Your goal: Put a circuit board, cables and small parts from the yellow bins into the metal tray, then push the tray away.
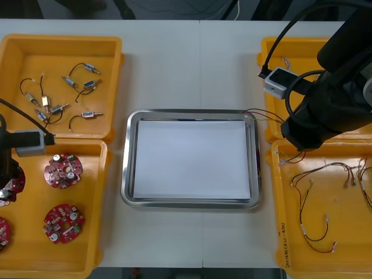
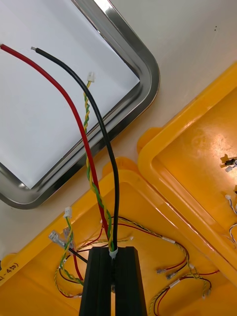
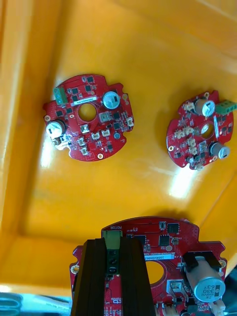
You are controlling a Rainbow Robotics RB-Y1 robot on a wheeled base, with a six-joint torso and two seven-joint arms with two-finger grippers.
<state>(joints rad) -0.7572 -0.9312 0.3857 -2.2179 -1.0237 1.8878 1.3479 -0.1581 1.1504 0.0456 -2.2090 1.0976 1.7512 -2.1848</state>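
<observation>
My right gripper (image 2: 113, 253) is shut on a bundle of cables (image 2: 86, 128): a red one, a black one and a twisted yellow one. It hangs over the near right yellow bin (image 2: 197, 148), and the free cable ends reach across the rim of the metal tray (image 2: 143, 69). From the front, those cables (image 1: 264, 113) show at the tray's (image 1: 131, 174) far right corner. Over the near left bin (image 1: 99, 203), my left gripper (image 3: 112, 247) is shut on the green connector of a round red circuit board (image 3: 163, 244).
Three more circuit boards (image 1: 63, 170) (image 1: 64, 222) lie in the near left bin. The far left bin (image 1: 116, 75) holds several small metal parts (image 1: 87, 85) with black leads. More red and yellow cables (image 1: 314, 197) lie in the near right bin.
</observation>
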